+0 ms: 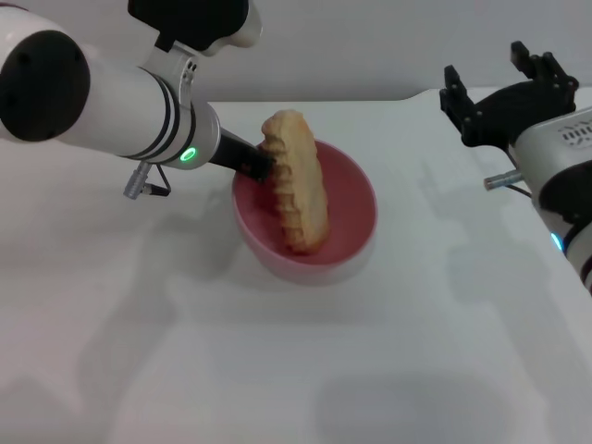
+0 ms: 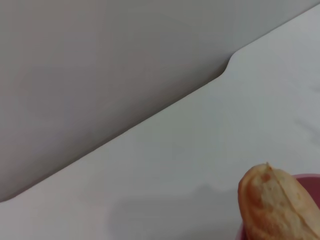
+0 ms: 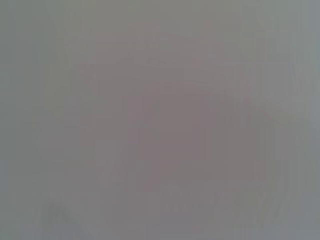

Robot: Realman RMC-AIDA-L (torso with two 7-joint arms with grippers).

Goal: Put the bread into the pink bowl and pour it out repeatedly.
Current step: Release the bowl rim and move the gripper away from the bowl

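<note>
The pink bowl (image 1: 350, 205) is held up over the middle of the white table. The bread (image 1: 298, 185) stands steeply tilted in it, pale ridged side showing, with its lower end down inside the bowl and its upper end above the far left rim. My left gripper (image 1: 262, 166) reaches in from the left and is shut on the bowl's left rim. The left wrist view shows one end of the bread (image 2: 274, 210) and a sliver of the bowl's rim (image 2: 309, 176). My right gripper (image 1: 499, 85) hangs open and empty at the far right, well away from the bowl.
The white table (image 1: 277, 370) stretches all around the bowl. Its far edge (image 2: 150, 117) meets a grey wall, with a notch at the back right corner (image 2: 229, 62). The right wrist view shows only a plain grey surface.
</note>
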